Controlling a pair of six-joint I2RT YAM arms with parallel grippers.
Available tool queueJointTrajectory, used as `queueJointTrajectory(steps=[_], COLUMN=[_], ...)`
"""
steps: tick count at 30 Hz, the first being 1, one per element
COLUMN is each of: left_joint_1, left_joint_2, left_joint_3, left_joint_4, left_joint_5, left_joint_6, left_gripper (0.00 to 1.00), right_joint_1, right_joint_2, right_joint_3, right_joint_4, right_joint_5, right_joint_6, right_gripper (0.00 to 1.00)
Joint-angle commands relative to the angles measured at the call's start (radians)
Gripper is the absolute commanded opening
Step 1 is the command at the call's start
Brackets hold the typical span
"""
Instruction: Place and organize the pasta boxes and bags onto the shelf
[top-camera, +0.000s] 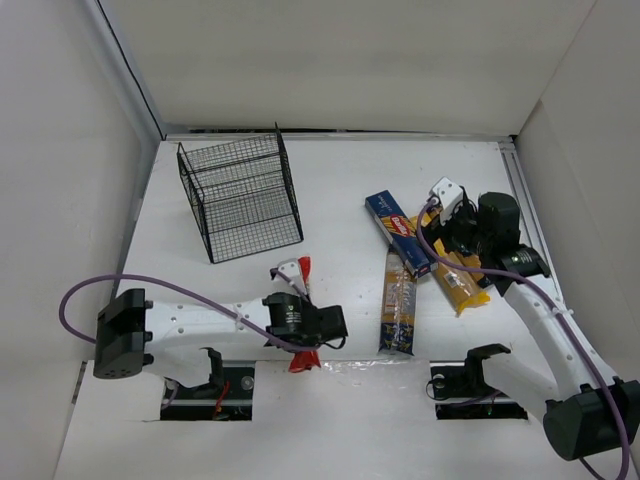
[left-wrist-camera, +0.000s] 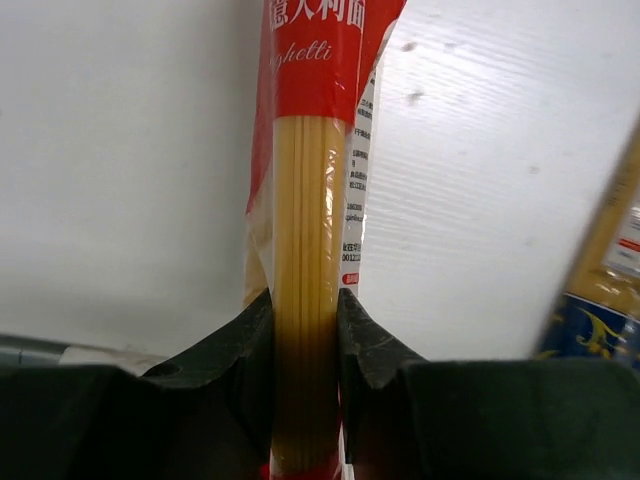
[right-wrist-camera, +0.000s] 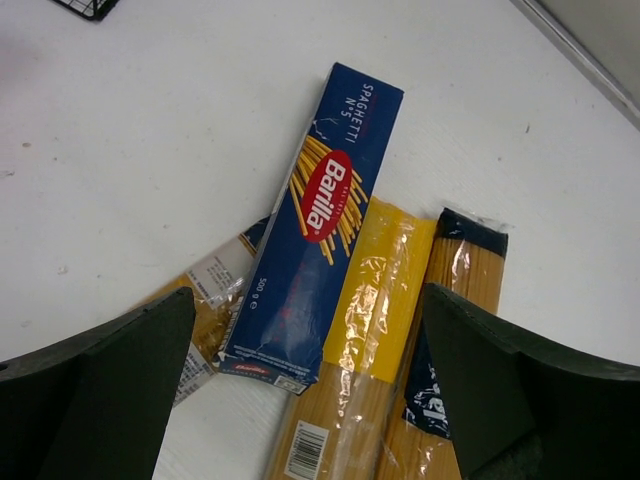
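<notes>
Left claw (left-wrist-camera: 305, 330) is clamped tight around the middle of the red-and-yellow bag (left-wrist-camera: 310, 180). From the top view, the bag's red ends poke out on the far and near sides of the claw, near the worktop's (top-camera: 340, 190) near edge and left of centre. I can't tell whether the bag is lifted clear. Right claw (right-wrist-camera: 310, 390) is spread wide with nothing in it, hanging over the pile on the right. In that pile the dark blue box (right-wrist-camera: 320, 220) lies diagonally across one end of the clear tan-labelled bag (right-wrist-camera: 205, 300). The yellow bag (right-wrist-camera: 375, 320) is tucked just beside the box, and the orange-yellow bag with black label (right-wrist-camera: 465, 270) is on the yellow bag's other side. The shelf (top-camera: 240, 200) sits at the far left, well apart from the pile on the right, with no packs on it.
</notes>
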Motion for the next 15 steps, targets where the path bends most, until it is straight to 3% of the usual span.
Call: queueJointTrajectory(steps=[1, 4, 8, 15], left_joint_1=[0.05, 0.141, 0.184, 0.331], left_joint_2=[-0.006, 0.003, -0.03, -0.064], left_joint_3=[-0.014, -0.034, -0.044, -0.093], left_joint_4=[-0.158, -0.063, 0.024, 0.289], left_joint_5=[-0.132, -0.155, -0.249, -0.249], left_joint_6=[-0.332, -0.239, -0.153, 0.181], left_gripper=[0.0, 0.0, 0.0, 0.0], right_joint_1=[0.007, 0.007, 0.007, 0.007], right_joint_2=[0.006, 0.006, 0.006, 0.015], right_joint_3=[-0.011, -0.011, -0.011, -0.011], right_joint_4=[0.063, 0.063, 0.063, 0.051], right_joint_5=[-0.046, -0.055, -0.055, -0.033], right_joint_6=[-0.009, -0.009, -0.009, -0.009], right_gripper=[0.99, 0.99, 0.99, 0.99])
